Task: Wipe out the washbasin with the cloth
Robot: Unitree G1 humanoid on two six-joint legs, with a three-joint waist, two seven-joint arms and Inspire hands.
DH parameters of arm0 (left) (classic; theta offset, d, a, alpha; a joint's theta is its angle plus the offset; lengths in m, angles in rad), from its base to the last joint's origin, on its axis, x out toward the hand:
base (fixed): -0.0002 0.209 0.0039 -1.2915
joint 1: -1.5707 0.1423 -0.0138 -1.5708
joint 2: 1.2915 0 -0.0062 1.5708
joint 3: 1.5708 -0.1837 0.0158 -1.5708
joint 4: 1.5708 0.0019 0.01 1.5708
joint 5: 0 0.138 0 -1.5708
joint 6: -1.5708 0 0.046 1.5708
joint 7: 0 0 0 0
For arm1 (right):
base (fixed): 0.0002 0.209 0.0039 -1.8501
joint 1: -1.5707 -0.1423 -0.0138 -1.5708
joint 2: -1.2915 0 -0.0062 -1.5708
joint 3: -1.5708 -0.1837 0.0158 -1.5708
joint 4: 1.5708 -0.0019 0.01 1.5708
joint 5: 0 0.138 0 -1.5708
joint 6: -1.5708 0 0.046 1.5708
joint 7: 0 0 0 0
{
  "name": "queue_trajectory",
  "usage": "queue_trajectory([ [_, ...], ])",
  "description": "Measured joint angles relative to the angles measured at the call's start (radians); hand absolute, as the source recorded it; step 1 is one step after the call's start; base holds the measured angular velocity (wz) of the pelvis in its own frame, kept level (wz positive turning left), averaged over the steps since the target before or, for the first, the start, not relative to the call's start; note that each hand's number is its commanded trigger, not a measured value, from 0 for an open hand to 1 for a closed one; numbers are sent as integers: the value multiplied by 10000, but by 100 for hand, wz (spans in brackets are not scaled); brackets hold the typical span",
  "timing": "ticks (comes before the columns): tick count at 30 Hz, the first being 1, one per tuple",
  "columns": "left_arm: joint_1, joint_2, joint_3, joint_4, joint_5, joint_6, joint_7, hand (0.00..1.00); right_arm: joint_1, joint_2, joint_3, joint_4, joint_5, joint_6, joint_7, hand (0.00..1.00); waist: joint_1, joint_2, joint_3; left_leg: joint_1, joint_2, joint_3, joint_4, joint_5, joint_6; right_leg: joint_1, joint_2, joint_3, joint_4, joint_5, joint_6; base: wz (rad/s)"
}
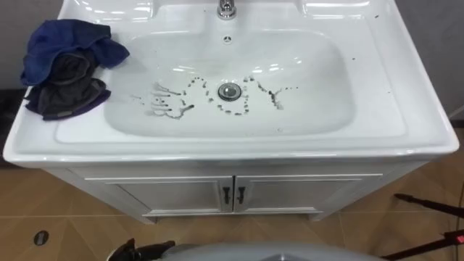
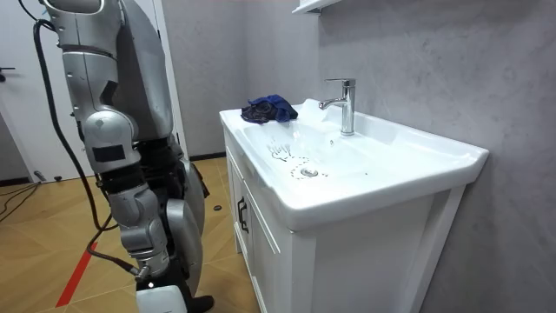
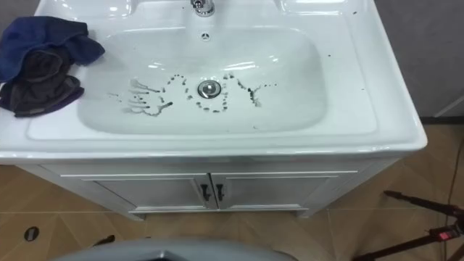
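Basin (image 1: 319, 80) white, dark specks (image 1: 194, 81) — perhaps grime — ringing drain (image 1: 229, 90), blue-grey cloth (image 1: 65, 69) on left rim, grey wall (image 2: 434, 61), wood floor (image 2: 52, 226)

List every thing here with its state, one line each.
basin: not yet wiped, dark marks on both sides of the drain.
cloth: crumpled in a heap on the basin's left rim, nothing holding it.
faucet: no water running.
cabinet doors: both shut.
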Motion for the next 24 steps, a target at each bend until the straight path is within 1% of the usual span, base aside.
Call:
queue_trajectory([
  [2, 106, 0, -34, 16, 145, 72, 172, 0, 3, -1, -13, 32, 18, -9, 37, 0, -17, 3, -1, -12, -2, -1, 3, -2, 0, -2, 1, 2, -10, 0, 0, 0],
  [7, 241, 36, -31, 2, 806, 234, 165, 0, 23, -37, -224, 42, -146, -28, 208, 0, -76, 43, -17, -134, -4, -7, 27, -3, 0, -39, 6, -16, -28, 0, 0, 1],
  [10, 258, 99, -206, 9, 917, 406, 160, 0, 75, -35, -304, 35, -243, -138, 208, 0, -145, 94, -31, -159, -1, -9, 26, -2, 0, -56, 13, -17, -28, 0, 0, 0],
  [12, 360, 100, -229, 15, 937, 420, 161, 0, 87, -37, -305, 21, -244, -226, 208, 0, -247, 134, -34, -163, 0, -13, 26, -3, -1, -55, 13, -17, -25, 0, -1, 0],
  [16, 417, 103, -317, 14, 1544, 512, 158, 0, 122, -48, -407, 14, -287, -306, 209, 0, -350, 188, -23, -163, 0, -10, 31, -3, 0, -56, 7, -4, -30, 0, 0, 0],
  [21, 426, 103, -376, 16, 1565, 655, 161, 0, 210, -54, -432, 27, -475, -339, 205, 0, -364, 217, -18, -162, 1, -31, 28, -3, 0, -54, 8, -5, -58, 0, 0, 0],
  [24, 430, 103, -590, 5, 1563, 847, 274, 0, 213, -55, -420, 34, -474, -294, 174, 0, -397, 219, -18, -162, -4, -50, 28, -3, 0, -42, 8, -7, -79, 0, 0, 0],
])
